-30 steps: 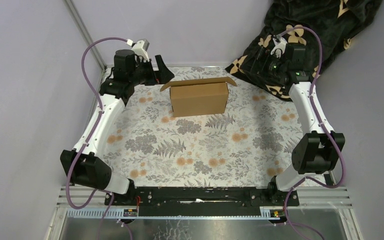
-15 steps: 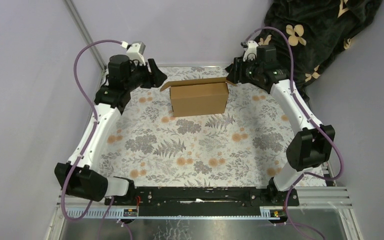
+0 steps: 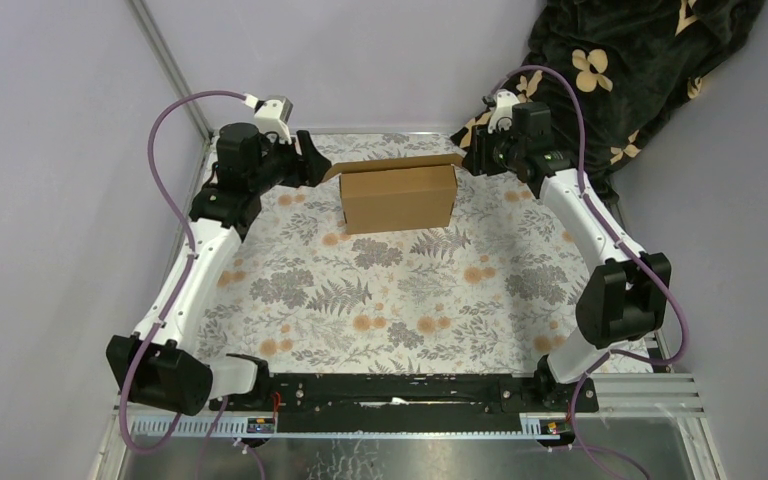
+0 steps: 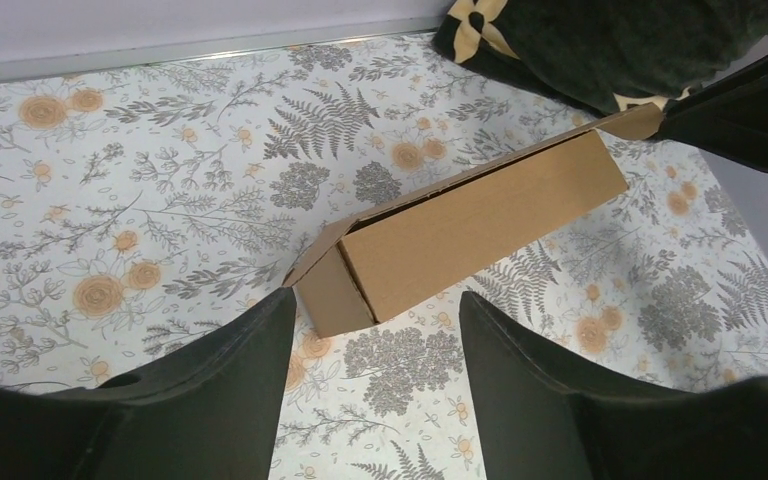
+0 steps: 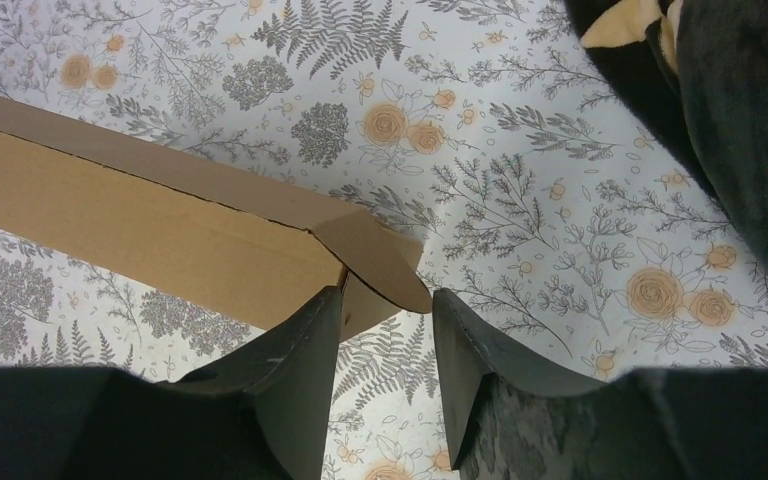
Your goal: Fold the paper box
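**Left gripper closing beside the paper box**

Its jaws stand apart with nothing between them, just short of the left ear flap, which juts out from the box's end. The box sits at the far middle of the floral table, its lid nearly down. The right gripper is partly closed, with the tip of the right ear flap between its jaws. The step in hand looks like tucking both ears inward. Push from both ends together, low near the crease, so the light box neither slides nor skews.
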`<move>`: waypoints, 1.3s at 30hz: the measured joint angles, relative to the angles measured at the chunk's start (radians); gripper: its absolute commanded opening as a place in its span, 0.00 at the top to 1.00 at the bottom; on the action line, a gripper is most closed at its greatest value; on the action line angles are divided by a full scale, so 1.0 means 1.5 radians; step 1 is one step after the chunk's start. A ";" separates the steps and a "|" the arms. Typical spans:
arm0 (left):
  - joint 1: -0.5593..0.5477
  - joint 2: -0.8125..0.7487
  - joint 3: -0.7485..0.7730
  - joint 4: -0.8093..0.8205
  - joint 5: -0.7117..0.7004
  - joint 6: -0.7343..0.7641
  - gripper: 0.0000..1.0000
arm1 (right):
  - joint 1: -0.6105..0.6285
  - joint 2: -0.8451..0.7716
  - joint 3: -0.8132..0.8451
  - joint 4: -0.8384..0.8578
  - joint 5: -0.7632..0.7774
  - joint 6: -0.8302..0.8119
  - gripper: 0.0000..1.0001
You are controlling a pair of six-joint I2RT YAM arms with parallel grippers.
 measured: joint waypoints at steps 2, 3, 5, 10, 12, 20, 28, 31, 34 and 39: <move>0.000 0.001 0.000 0.000 -0.005 0.006 0.35 | 0.000 -0.002 0.000 0.003 -0.001 -0.002 0.56; 0.000 0.001 0.000 0.000 -0.007 0.007 0.35 | 0.000 -0.003 0.000 0.006 -0.001 -0.002 0.57; 0.000 0.003 -0.001 0.000 -0.007 0.010 0.35 | 0.000 -0.004 0.000 0.013 -0.001 -0.005 0.58; 0.000 0.012 -0.002 0.000 -0.007 0.012 0.34 | 0.000 -0.004 0.000 0.011 -0.004 -0.012 0.58; 0.000 0.016 -0.001 0.000 -0.007 0.015 0.34 | 0.000 -0.004 0.000 0.011 -0.008 -0.015 0.58; 0.000 0.028 -0.001 -0.005 -0.007 0.031 0.32 | 0.001 -0.004 0.000 0.011 -0.033 -0.024 0.59; 0.000 0.046 -0.001 -0.005 0.001 0.057 0.38 | 0.004 0.010 0.018 0.003 -0.039 -0.027 0.59; 0.000 0.061 -0.001 -0.005 0.001 0.067 0.43 | 0.005 0.014 0.023 0.004 -0.039 -0.027 0.59; 0.000 0.076 -0.001 -0.005 0.004 0.078 0.46 | 0.006 0.014 0.023 0.003 -0.039 -0.027 0.59; 0.000 0.110 0.007 -0.005 0.011 0.082 0.49 | 0.006 0.014 0.023 0.004 -0.039 -0.027 0.60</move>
